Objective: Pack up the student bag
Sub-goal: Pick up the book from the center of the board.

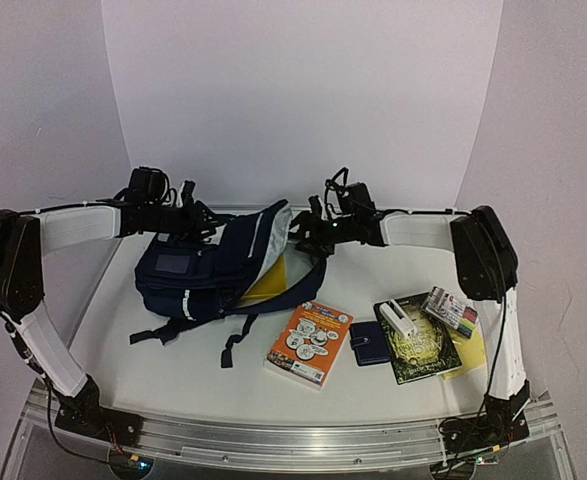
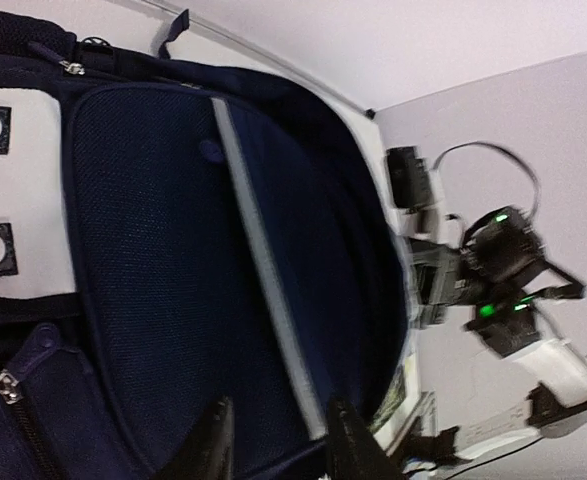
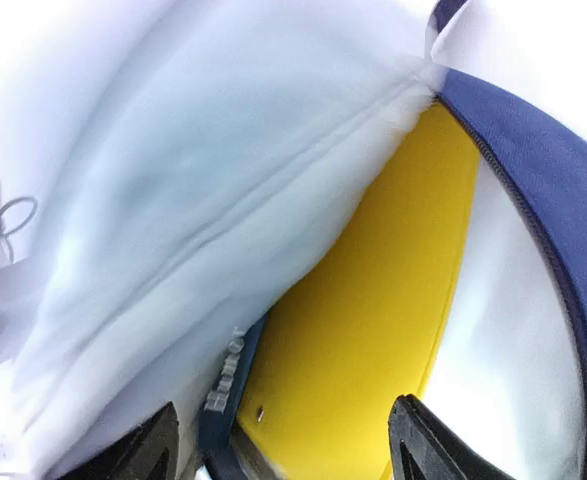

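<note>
I have the left arm stretched up and across from its base, elbow high, with the left gripper [image 2: 278,445] down on the far left end of the student bag [image 1: 208,270]. Its fingers sit partway apart with navy fabric and a white stripe [image 2: 268,270] between them. I can't tell whether they actually pinch it. The right arm reaches in from the other side, its forearm about level. The right gripper [image 3: 288,450] is at the bag's mouth, fingers spread wide, holding nothing.

The bag lies left of centre on the table [image 1: 173,375], toward the back. Its long axis runs roughly left to right, the open mouth faces the right gripper, and the straps [image 1: 188,330] trail toward me. Through the right wrist camera I'm looking at pale lining [image 3: 173,200] and a flat yellow cover [image 3: 373,300] inside.

Nearer me, to the right of the bag, lie an orange book [image 1: 310,343], a small navy wallet [image 1: 370,343] just beside it, and a dark book [image 1: 428,350] with a white object [image 1: 401,320] on top. A marker pack [image 1: 451,310] sits by the right arm — all of them apart from the bag.
</note>
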Robot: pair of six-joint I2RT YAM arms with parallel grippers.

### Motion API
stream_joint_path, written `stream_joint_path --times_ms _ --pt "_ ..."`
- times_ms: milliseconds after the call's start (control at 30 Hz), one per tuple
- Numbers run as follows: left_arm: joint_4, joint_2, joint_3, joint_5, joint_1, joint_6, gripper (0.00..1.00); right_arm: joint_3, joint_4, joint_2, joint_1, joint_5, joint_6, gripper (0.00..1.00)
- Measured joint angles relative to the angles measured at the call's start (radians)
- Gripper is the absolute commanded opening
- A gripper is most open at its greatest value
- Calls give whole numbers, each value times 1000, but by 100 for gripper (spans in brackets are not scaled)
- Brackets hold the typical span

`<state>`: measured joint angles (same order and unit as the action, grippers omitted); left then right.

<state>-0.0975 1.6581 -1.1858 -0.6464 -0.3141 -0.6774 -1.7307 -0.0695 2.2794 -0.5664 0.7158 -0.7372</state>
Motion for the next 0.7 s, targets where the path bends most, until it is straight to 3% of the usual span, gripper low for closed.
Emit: stream_joint_path --times_ms 133,367,533,700 --pt "-138 21 -54 67 -43 88 68 53 173 -155 9 2 172 86" --pt "-284 -84 -85 196 -237 254 95 207 440 -471 14 -72 478 92" --pt "-351 -210 -37 265 -387 327 97 322 596 -550 14 -139 648 92" --pt "-397 -214 18 305 -522 337 98 390 686 -531 14 -164 749 92"
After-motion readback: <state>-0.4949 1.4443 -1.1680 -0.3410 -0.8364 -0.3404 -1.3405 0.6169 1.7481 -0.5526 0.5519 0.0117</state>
